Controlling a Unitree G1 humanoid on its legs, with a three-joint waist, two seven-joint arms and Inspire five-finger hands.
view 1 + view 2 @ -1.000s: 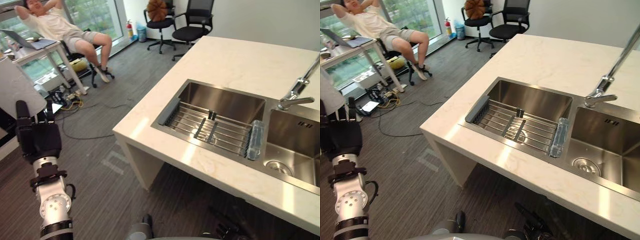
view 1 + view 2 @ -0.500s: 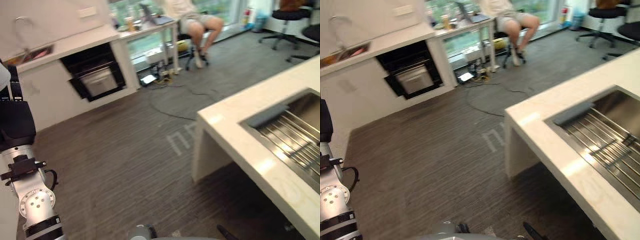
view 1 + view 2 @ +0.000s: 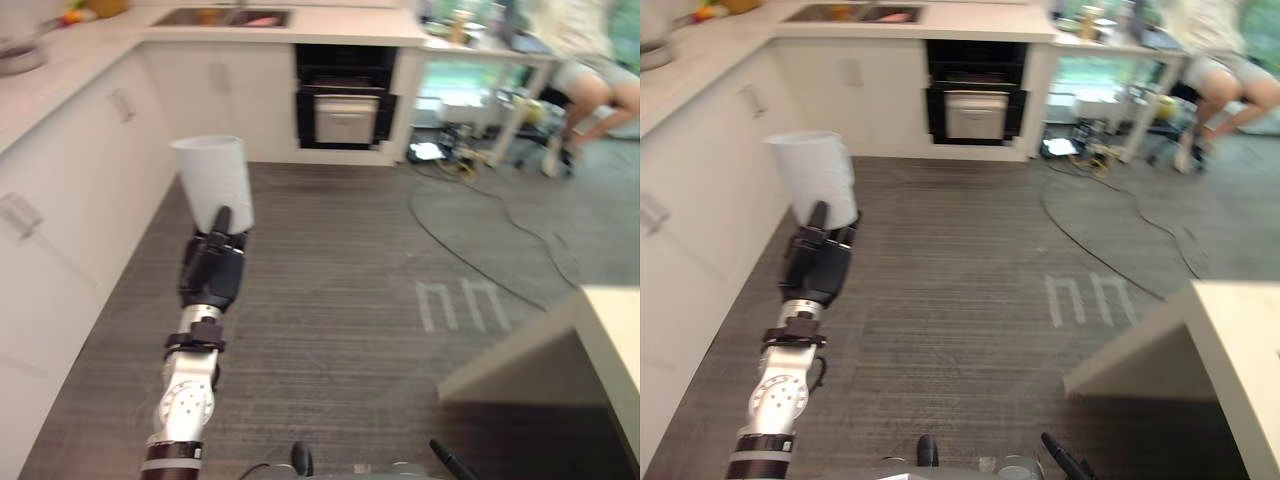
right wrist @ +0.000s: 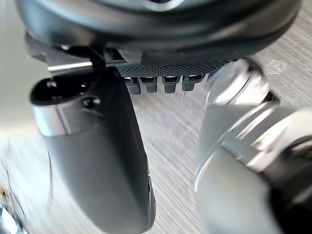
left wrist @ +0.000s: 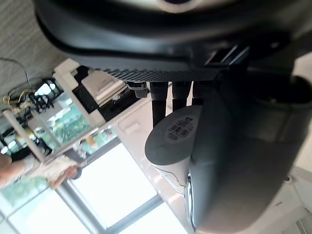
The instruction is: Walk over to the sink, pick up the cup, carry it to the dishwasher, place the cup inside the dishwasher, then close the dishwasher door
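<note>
A white cup (image 3: pixel 212 180) stands upright in my left hand (image 3: pixel 212 272), which is shut on its lower part and holds it raised over the grey floor. In the left wrist view the cup's base (image 5: pixel 170 141) rests against the fingers (image 5: pixel 158 100). The dishwasher (image 3: pixel 343 105) is a dark opening in the white cabinets at the far wall, with a pale front panel showing inside it. My right hand (image 4: pixel 97 146) hangs over the floor, fingers relaxed and holding nothing.
White cabinets (image 3: pixel 60 200) run along the left side under a counter with a sink (image 3: pixel 220 17) at the far end. The island counter's corner (image 3: pixel 600 330) juts in at lower right. A person (image 3: pixel 590 90) sits at a desk far right, cables (image 3: pixel 480 240) on the floor.
The whole view has swung left: the island sink has left the picture and the far cabinets with the dishwasher now lie ahead. The cup in my left hand has come fully into view.
</note>
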